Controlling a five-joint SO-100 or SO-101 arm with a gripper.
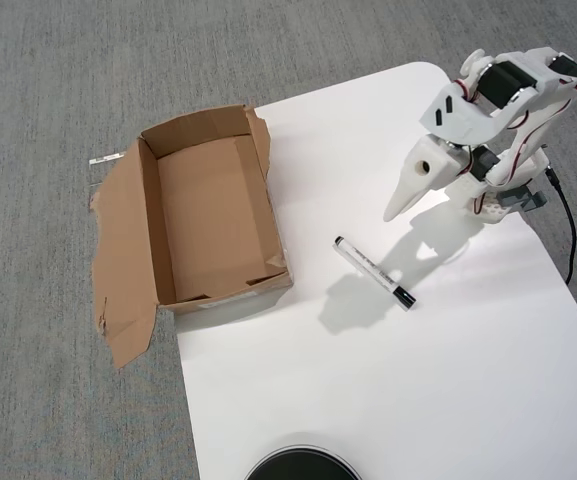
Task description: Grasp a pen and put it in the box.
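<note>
The pen lies slantwise on the white table, its black cap toward the lower right. To its left stands the box, brown cardboard, open-topped and empty, with a torn flap sticking out over the table's edge. My white gripper hangs above the table up and to the right of the pen, apart from it, pointing down-left. Its fingers look pressed together into one point, with nothing between them.
A round black object pokes in at the bottom edge of the table. A black cable runs down beside the arm's base at the right. Grey carpet surrounds the table, which lies under most of the box.
</note>
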